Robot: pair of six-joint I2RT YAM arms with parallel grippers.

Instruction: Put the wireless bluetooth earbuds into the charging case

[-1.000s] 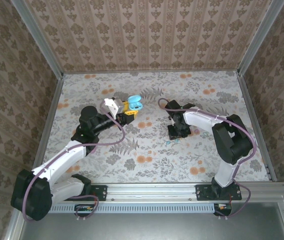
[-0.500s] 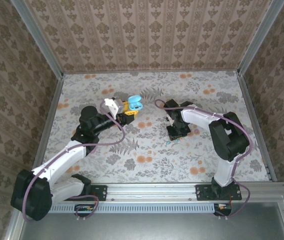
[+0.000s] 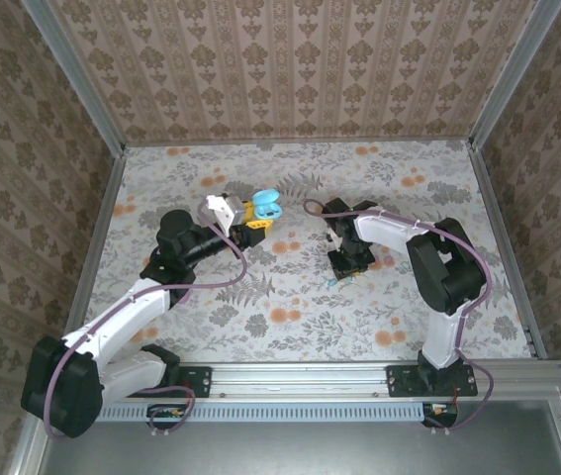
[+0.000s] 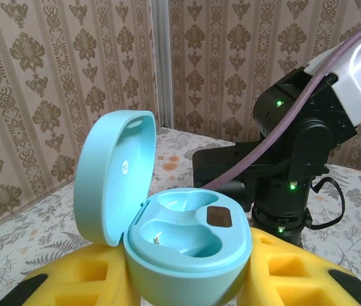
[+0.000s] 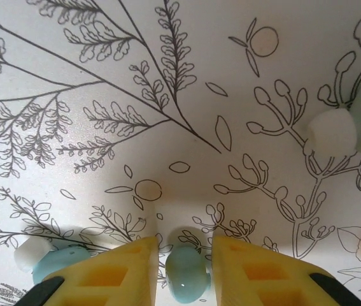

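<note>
— What have we got on the left?

— Our left tool (image 4: 186, 290) is clenched on the pale cyan charging case (image 4: 190, 245). It holds the case up off the counter (image 3: 290, 327), left of the middle and towards the far edge. The lid (image 4: 113, 169) is tipped back and both wells (image 4: 180, 229) look empty to us.

— And on the right?

— Our right tool (image 5: 183, 247) is down on the counter near its middle. Its yellow fingers (image 5: 107, 277) stand close on either side of a pale cyan earbud (image 5: 186, 280). We cannot tell whether they pinch it yet. A second earbud (image 5: 53, 262) lies just left of the fingers, and a third earbud (image 5: 358, 118) lies well apart to the right.

— So we are at the pick-up?

— We think so. Next we need a sure pinch on that glossy bud, then a lift and a carry left to the case. There the bud has to be lined up with a well.
</note>
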